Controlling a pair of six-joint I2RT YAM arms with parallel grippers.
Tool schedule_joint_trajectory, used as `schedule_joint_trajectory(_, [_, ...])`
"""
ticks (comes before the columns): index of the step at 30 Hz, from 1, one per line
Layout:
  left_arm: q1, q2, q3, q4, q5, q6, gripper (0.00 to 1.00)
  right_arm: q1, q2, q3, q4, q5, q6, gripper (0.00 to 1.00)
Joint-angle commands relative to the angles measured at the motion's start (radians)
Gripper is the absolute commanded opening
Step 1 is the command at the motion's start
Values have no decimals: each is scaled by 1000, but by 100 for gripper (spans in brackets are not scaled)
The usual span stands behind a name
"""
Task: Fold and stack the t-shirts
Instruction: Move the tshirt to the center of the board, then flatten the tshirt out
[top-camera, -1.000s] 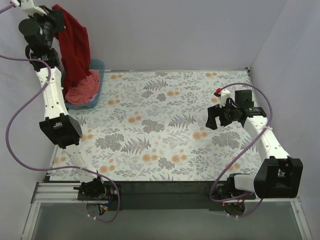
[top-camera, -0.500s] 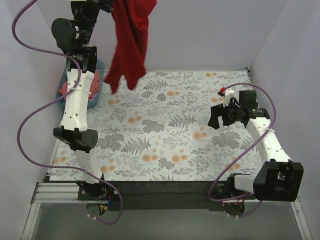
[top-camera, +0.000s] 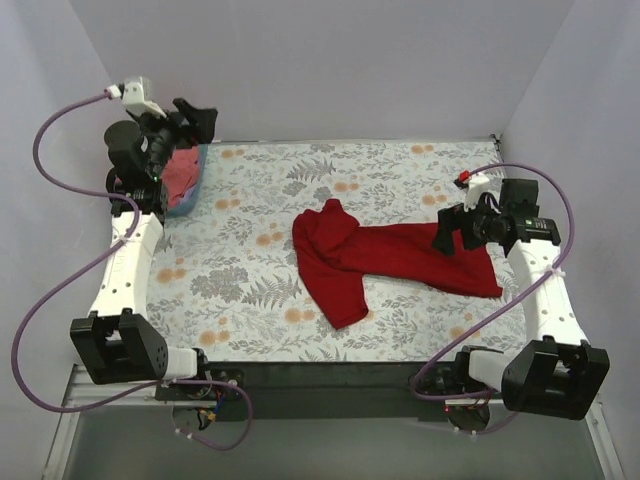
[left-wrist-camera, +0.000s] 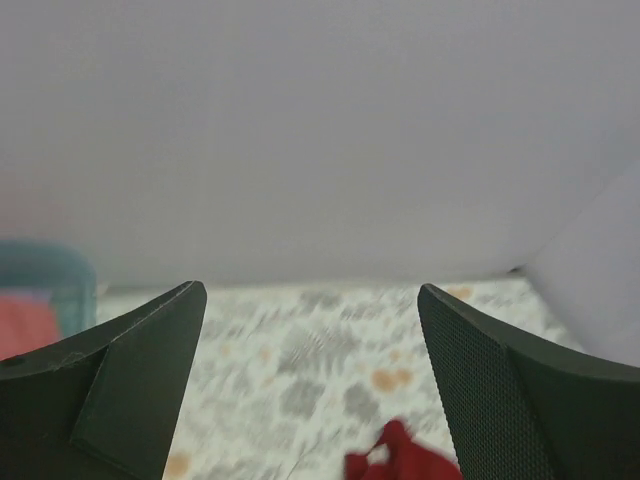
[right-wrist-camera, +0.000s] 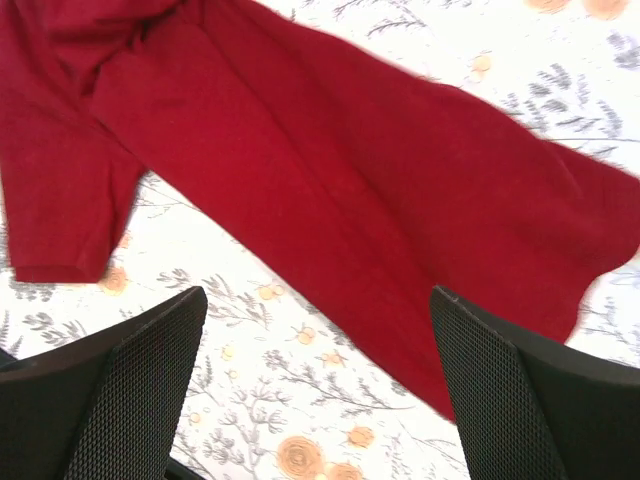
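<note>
The left gripper (top-camera: 198, 120) is up high by the far left corner. Its two fingers (left-wrist-camera: 130, 380) are spread wide and there is nothing between them. Past the fingertips is the plain back wall (left-wrist-camera: 320, 130), with some of the flowery table below it. Off to the left of the left finger sits the teal tub (top-camera: 197, 185), and the pink t-shirt (top-camera: 180, 172) is bunched up inside it.

The right gripper (top-camera: 452, 240) has its fingers (right-wrist-camera: 110, 390) spread wide too, and they hold nothing. The red t-shirt (top-camera: 380, 255) lies right under them on the flowery table (top-camera: 250, 280). It is rumpled, not folded. The cloth runs from past the left finger, through the gap, and out past the right finger. A sleeve sticks out near the left finger. The fingertips do not touch the cloth. The red t-shirt is well apart from the left gripper's fingers and from the tub.
</note>
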Motion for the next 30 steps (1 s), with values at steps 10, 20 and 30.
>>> schedule_joint_trajectory(10, [-235, 186, -146, -530, 263, 496, 85, -105, 225, 137, -228, 182, -242, 98])
schedule_joint_trajectory(20, [-421, 526, 34, -699, 55, 513, 86, -135, 382, 65, -212, 316, -337, 95])
schedule_joint_trajectory(30, [-435, 528, -94, -693, 49, 462, 86, -138, 454, 29, -104, 357, -384, 96])
